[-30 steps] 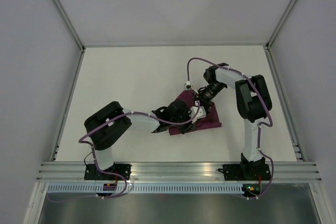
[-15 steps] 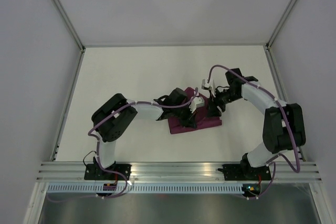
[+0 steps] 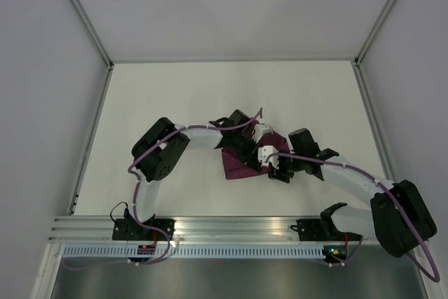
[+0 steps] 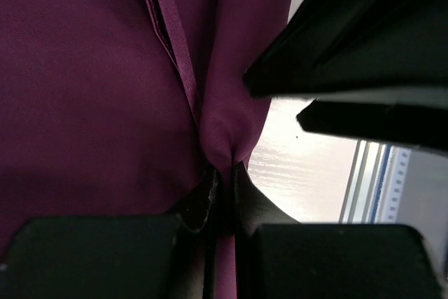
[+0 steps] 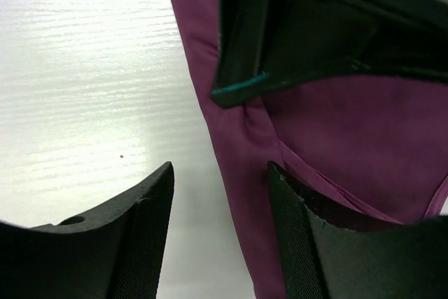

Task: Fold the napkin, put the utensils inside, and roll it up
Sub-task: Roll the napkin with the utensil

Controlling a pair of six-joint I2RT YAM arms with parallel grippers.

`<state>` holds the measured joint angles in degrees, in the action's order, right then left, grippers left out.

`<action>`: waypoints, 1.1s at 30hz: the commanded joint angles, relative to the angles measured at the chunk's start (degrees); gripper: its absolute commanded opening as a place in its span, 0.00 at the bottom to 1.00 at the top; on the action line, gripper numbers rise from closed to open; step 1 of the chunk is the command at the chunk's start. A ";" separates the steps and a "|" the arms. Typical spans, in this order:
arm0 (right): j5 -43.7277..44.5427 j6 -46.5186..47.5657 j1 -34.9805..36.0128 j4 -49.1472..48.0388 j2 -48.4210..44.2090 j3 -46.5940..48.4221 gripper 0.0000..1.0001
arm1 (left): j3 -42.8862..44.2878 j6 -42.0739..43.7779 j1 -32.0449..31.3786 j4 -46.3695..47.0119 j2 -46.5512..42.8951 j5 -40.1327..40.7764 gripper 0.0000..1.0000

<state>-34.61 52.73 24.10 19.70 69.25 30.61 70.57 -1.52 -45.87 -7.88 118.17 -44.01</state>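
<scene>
Between the fingers of the spread right gripper (image 5: 218, 173) lies the edge of the napkin (image 5: 336, 124), pinched just ahead by the left gripper (image 4: 224, 173).

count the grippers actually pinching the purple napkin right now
1. The left gripper is shut on a fold of the napkin; the right gripper is open, astride the napkin's edge, gripping nothing. Neither is hidden.

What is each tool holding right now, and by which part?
The left tool pinches the napkin at a bunched fold near its edge. The right tool is open, holding nothing.
</scene>
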 commanded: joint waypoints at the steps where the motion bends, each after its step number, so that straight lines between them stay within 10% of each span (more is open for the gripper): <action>1: 5.51 -1.13 3.75 -11.17 -1.58 -2.13 0.62 | 0.18 -2.17 -0.10 -10.84 4.35 2.26 0.02; 15: 8.24 -0.17 8.86 -13.73 2.64 -4.95 0.58 | 3.26 -3.40 0.78 -13.65 6.72 1.21 0.02; 23: 8.07 -0.61 8.95 -13.12 5.80 -4.34 0.40 | 4.32 -4.28 1.74 -14.53 7.25 1.03 0.06; 33: 5.35 0.44 8.34 -5.74 10.11 -0.03 0.17 | 4.58 -7.97 2.80 -10.85 0.58 1.91 0.46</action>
<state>-28.03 52.45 32.84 8.14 76.69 29.45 75.59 -7.05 -43.68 -17.50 120.92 -48.64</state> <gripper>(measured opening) 0.300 0.437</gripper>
